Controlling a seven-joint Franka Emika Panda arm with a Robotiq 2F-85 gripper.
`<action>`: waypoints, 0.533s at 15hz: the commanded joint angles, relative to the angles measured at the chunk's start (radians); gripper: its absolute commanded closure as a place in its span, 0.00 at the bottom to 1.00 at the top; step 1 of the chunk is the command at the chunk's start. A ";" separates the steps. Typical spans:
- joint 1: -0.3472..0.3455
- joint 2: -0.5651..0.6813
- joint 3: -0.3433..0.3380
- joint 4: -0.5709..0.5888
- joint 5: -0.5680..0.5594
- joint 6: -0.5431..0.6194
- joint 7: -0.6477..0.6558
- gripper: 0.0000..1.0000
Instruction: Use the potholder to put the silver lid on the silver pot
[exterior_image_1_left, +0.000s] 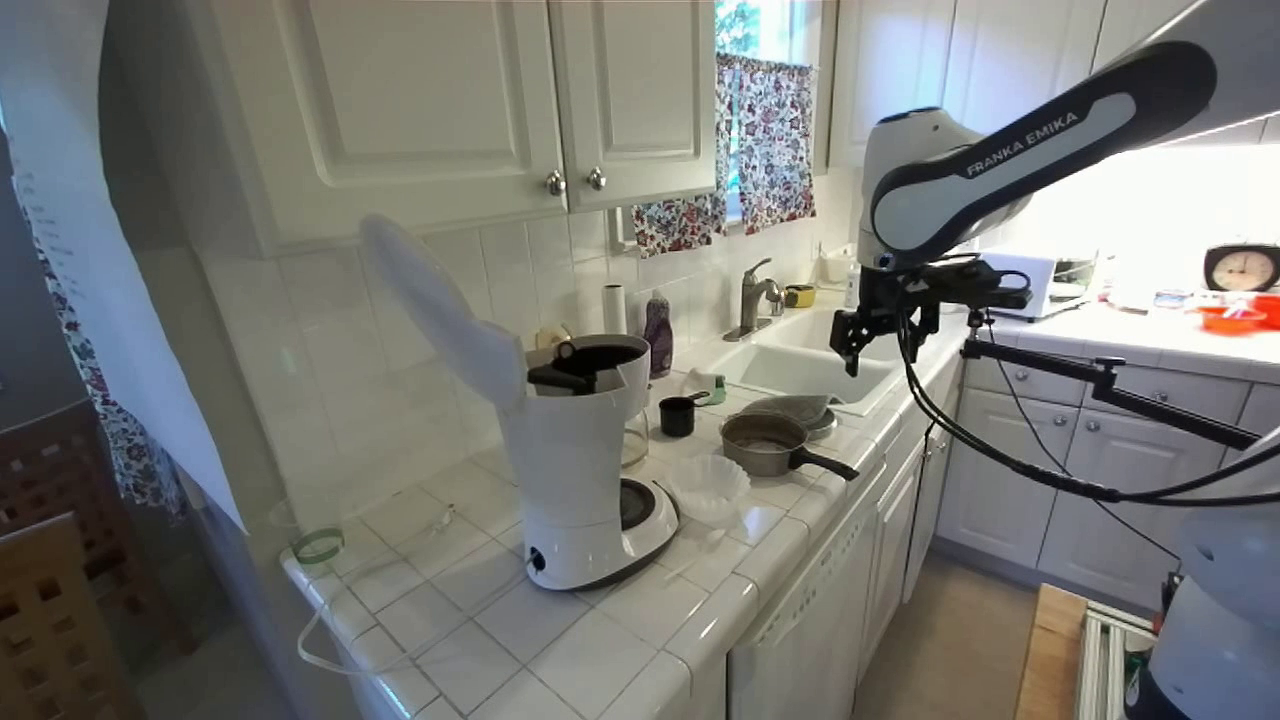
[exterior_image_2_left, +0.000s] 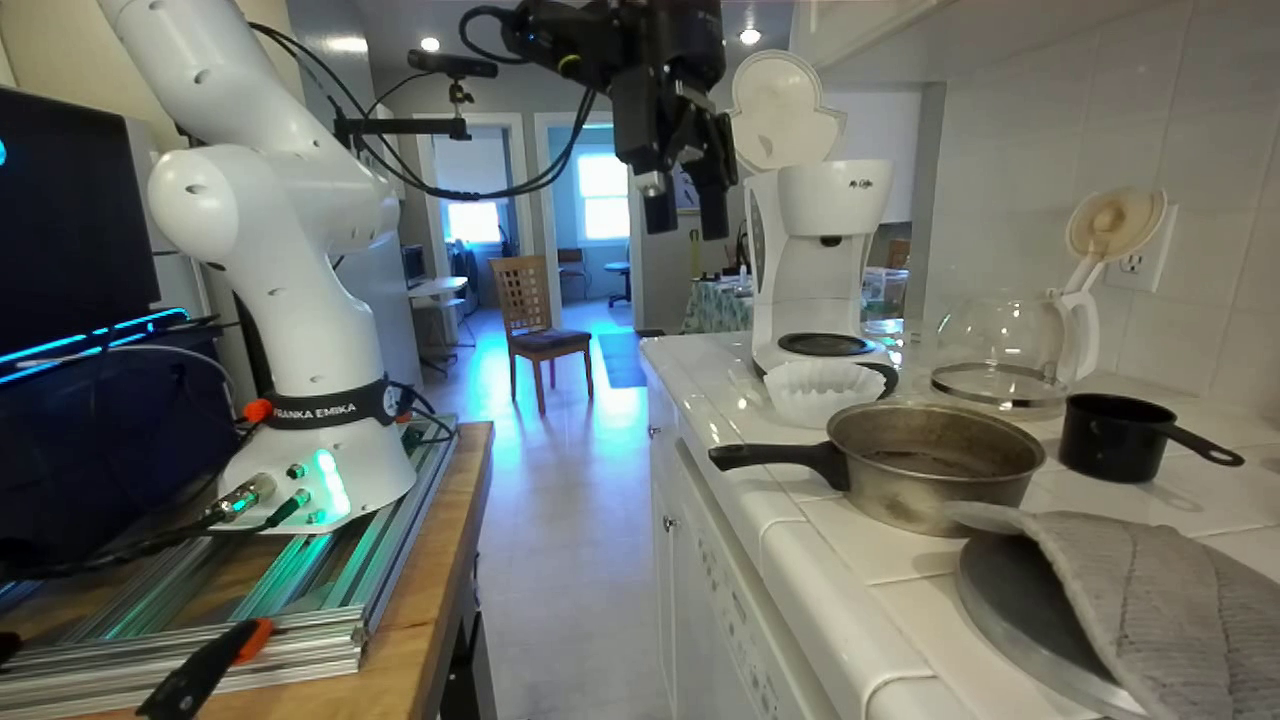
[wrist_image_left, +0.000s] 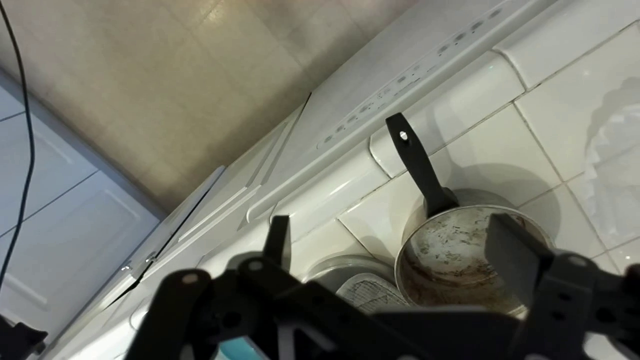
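silver lid (exterior_image_2_left: 1018, 612), seemingly flat, silver pot (exterior_image_2_left: 925, 497), handle (exterior_image_2_left: 785, 456) toward counter edge (exterior_image_2_left: 835, 595)

The arm (exterior_image_1_left: 1030, 155) is held raised and bent. The fingers (wrist_image_left: 517, 255) are spread wide apart and pointed downward.

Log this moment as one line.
Jaws: open, empty | shallow round silver metal pot: uncovered | round silver metal lid: beside pot, partly under grey quilted fabric potholder

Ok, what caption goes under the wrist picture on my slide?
Looking down past open fingers at a stained pot beside a lid partly under a potholder.
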 joint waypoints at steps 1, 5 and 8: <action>0.011 -0.013 -0.011 -0.010 -0.041 0.038 -0.040 0.00; -0.021 -0.012 -0.041 -0.001 -0.103 0.115 -0.063 0.00; 0.004 0.020 -0.115 0.016 -0.025 0.181 -0.172 0.00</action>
